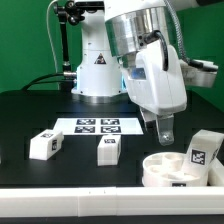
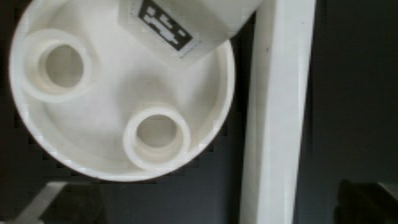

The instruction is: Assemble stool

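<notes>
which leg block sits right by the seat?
The leg on the exterior view's right, at the seat rim; middle leg and left leg lie apart.

thick round white plastic seat disc (image 2: 107,110) cropped by the wrist view's edge, white tagged block leg (image 2: 199,18) on it also cropped, its tag blurred, dark fingers (image 2: 50,200) of the end effector (image 2: 208,198) blurred and edge-cut, small white shape (image 1: 2,156) at the exterior view's left edge, too cropped to tell

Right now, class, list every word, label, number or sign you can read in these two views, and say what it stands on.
No words or numbers can be read.
Black-and-white square marker tags, patterns rather than text: on the marker board and the legs.
Dark sticker on the robot base: too small and blurred to read.
</notes>
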### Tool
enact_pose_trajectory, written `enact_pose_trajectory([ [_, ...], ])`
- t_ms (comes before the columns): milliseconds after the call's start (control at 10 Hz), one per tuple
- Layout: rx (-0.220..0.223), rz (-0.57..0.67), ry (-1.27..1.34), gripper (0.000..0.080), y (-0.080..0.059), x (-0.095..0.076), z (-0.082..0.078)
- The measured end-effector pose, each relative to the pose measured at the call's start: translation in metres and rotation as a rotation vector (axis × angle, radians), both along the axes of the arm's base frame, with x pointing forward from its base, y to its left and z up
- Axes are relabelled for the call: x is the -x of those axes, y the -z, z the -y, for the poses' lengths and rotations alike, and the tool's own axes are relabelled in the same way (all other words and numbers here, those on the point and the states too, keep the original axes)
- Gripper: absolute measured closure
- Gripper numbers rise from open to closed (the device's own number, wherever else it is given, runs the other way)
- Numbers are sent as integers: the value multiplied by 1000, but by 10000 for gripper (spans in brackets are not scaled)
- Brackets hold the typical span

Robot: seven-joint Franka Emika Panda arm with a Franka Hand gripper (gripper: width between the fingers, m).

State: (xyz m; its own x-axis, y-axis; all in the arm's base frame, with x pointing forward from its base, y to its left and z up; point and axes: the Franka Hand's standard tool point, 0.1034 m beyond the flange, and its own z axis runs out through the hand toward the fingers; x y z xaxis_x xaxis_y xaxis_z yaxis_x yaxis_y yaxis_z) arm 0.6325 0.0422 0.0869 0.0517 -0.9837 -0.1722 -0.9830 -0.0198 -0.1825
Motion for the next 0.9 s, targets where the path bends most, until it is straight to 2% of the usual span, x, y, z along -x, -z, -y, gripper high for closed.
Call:
enact_pose_trajectory([
  [200, 2, 0, -3, 150, 1, 0, 2],
  [300, 23, 4, -140, 150, 3, 0, 15],
  [400, 19, 1, -155, 150, 2, -3, 26],
  [700, 19, 3, -119, 150, 3, -4, 23],
  [800, 28, -1, -162, 150, 4, -3, 25],
  [900, 67, -34, -355, 150, 8, 3, 33],
])
